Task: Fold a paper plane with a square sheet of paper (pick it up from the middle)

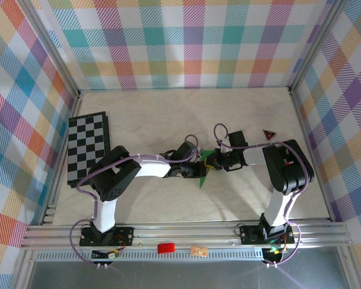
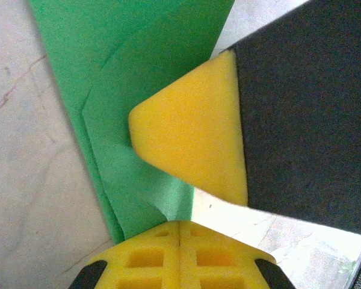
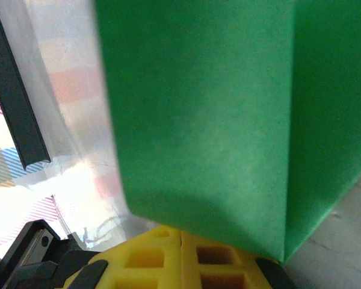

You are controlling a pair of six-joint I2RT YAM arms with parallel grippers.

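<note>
Your left pincer (image 1: 199, 164) and right pincer (image 1: 215, 161) are both clamped on the folded green paper (image 1: 203, 176) at mid-bench (image 1: 168, 114); the chessboard (image 1: 89, 147) lies at its nine o'clock.

Overhead wide; wrists tight on paper (image 2: 138, 72)

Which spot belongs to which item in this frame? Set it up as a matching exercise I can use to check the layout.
Things:
1. green paper
2. chessboard
3. red-and-black triangle
4. red object

Places:
A. on the front rail
B. lying at the left side of the table
C. clamped by the left gripper and the right gripper
D. on the table's right side

Pairs: 1-C, 2-B, 3-D, 4-A
</note>
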